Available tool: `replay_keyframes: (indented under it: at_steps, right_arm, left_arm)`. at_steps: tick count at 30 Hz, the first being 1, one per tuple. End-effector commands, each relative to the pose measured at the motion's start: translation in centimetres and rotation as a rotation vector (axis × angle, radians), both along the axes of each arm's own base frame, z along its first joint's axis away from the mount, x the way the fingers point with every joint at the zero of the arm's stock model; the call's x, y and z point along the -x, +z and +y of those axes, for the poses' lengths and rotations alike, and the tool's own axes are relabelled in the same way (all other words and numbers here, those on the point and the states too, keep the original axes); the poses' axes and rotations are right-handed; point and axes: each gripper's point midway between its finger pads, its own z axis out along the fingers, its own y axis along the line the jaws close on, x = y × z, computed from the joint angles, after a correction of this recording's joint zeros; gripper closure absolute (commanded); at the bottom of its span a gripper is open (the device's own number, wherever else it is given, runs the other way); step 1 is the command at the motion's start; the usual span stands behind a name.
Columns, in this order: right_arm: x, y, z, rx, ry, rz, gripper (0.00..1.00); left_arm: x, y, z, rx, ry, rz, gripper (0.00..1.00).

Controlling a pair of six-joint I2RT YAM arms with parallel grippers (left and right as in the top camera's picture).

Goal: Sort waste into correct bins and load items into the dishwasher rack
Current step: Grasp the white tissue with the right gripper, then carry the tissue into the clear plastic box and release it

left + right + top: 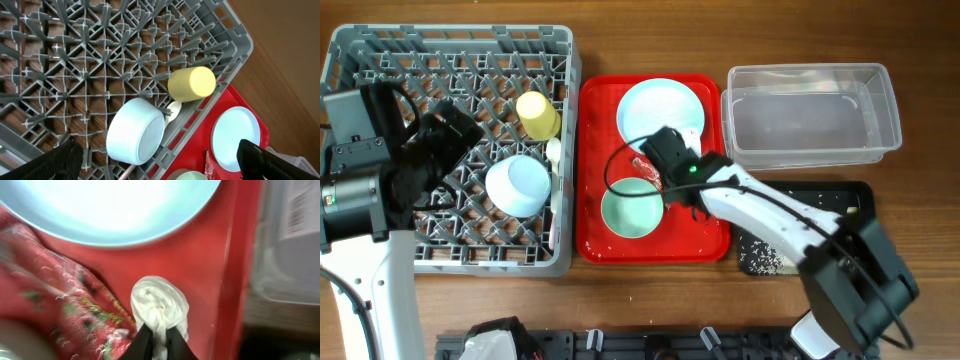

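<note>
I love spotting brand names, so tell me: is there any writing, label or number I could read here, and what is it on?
Nothing here reads clearly.
Barcode sticker on the clear tub: bars and small print, too blurred to read.
Red snack wrapper: gold printed lettering, too blurred to read.
Crumpled white tissue in the right claw: blank.
Everything else in view: no writing visible.

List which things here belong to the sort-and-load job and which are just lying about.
Job: dishwasher rack holding yellow cup and blue bowl; blue plate, green bowl, snack wrapper; tissue pinched in the right gripper; clear tub; black tray with rice.
Lying about: red serving tray, dark rail at the table's front edge.
</note>
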Motion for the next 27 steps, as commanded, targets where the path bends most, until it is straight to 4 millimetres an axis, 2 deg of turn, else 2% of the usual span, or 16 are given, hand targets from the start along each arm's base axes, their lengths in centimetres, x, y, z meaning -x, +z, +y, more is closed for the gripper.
replay_keyframes:
  at_steps: [1, 3, 4, 6, 8, 9, 11, 13, 14, 16, 17, 19, 21, 23, 26, 27]
  right_arm:
    - [-3.2, 10.7, 1.3, -0.105, 0.053, -0.229, 0.90]
    - [-4.3, 16.5, -1.2, -0.121, 0.014, -0.355, 0.86]
    - [-4.6, 18.0, -2.6, -0.127, -0.015, -0.389, 0.86]
    - [-5.6, 20.7, -8.5, -0.131, -0.151, -0.454, 0.91]
    - [-6.4, 20.1, -12.8, -0.092, -0.255, -0.440, 0.91]
    - [-7.0, 19.0, -14.7, -0.087, -0.301, -0.410, 0.84]
    - [-7.9, 16.2, -16.8, -0.106, -0.351, -0.328, 0.65]
    - [-8.7, 12.7, -18.2, -0.128, -0.387, -0.230, 0.19]
    - [-8.8, 11.5, -18.8, -0.121, -0.402, -0.196, 0.02]
    - [-8.4, 10.7, -19.4, -0.086, -0.374, -0.155, 0.00]
    - [-8.1, 11.1, -19.1, -0.100, -0.355, -0.150, 0.00]
    - [-7.5, 12.8, -15.5, -0.259, -0.227, -0.144, 0.06]
    - [-6.0, 15.1, -11.3, -0.397, -0.096, -0.144, 0.41]
    - [-4.2, 15.8, -8.7, -0.437, -0.052, -0.113, 0.56]
    - [-0.9, 14.7, -3.3, -0.461, 0.025, -0.012, 0.79]
    - [0.2, 13.9, -1.8, -0.457, 0.046, 0.024, 0.80]
  left_arm:
    - [0.0, 0.3, 0.1, 0.004, 0.011, -0.011, 0.00]
    - [0.0, 0.3, 0.1, 0.004, 0.011, -0.011, 0.00]
    - [0.0, 0.3, 0.1, 0.004, 0.011, -0.011, 0.00]
    - [0.0, 0.3, 0.1, 0.004, 0.011, -0.011, 0.00]
    - [0.0, 0.3, 0.1, 0.004, 0.011, -0.011, 0.00]
    - [0.0, 0.3, 0.1, 0.004, 0.011, -0.011, 0.00]
    - [0.0, 0.3, 0.1, 0.004, 0.011, -0.011, 0.00]
    - [0.0, 0.3, 0.1, 0.004, 0.011, -0.011, 0.00]
    - [0.0, 0.3, 0.1, 0.004, 0.011, -0.011, 0.00]
    - [0.0, 0.3, 0.1, 0.004, 0.011, -0.011, 0.00]
    - [0.0, 0.3, 0.1, 0.004, 0.011, -0.011, 0.00]
    - [0.0, 0.3, 0.1, 0.004, 0.011, -0.011, 0.00]
    - [0.0, 0.3, 0.1, 0.004, 0.011, -0.011, 0.00]
    - [0.0, 0.3, 0.1, 0.004, 0.011, -0.011, 0.00]
    - [0.0, 0.3, 0.1, 0.004, 0.011, -0.011, 0.00]
    - [0.0, 0.3, 0.1, 0.004, 0.011, -0.011, 0.00]
